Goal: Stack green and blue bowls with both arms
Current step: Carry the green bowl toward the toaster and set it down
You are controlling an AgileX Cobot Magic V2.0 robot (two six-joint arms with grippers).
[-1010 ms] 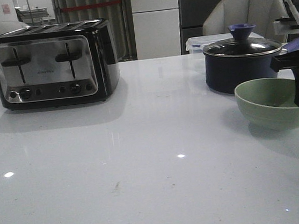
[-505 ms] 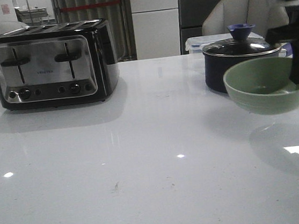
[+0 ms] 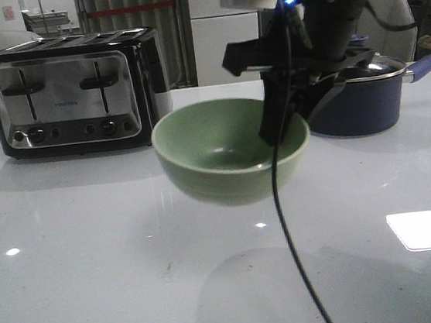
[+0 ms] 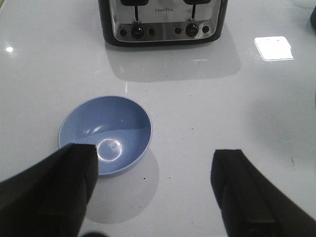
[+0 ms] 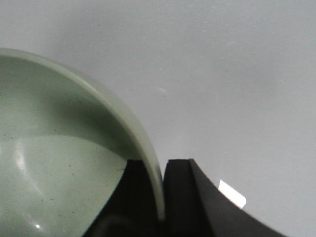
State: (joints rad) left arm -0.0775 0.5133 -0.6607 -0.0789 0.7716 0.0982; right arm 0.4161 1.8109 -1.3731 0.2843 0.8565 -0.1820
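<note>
The right gripper (image 5: 160, 197) is pinching the rim of the green bowl (image 3: 230, 156), one finger (image 5: 133, 197) inside the wall and the other outside, pressed against the ceramic in the lower centre of the right wrist frame. In the front frame the bowl is hanging upright at centre, clear of the table (image 3: 97, 284), with its shadow lying on the surface beneath it in the lower middle. The right arm (image 3: 331, 16) is reaching down from the upper right of the frame to the bowl's right rim, a black cable (image 3: 290, 239) trailing from it to the bottom edge. The left gripper (image 4: 153, 192) is standing with its fingers (image 4: 54, 192) spread wide apart at the bottom corners of the left wrist frame, gripping nothing. The blue bowl (image 4: 106, 133) is sitting upright on the table at left of centre in that frame, partly overlapped by the left-hand finger; whether they are touching cannot be told. The toaster (image 3: 75, 92) is standing at the upper left of the front frame, behind and left of the green bowl. The saucepan (image 3: 357, 102) is sitting at right, behind the arm, its handle pointing to the right edge. A bright reflection is lying on the table at lower right.
</note>
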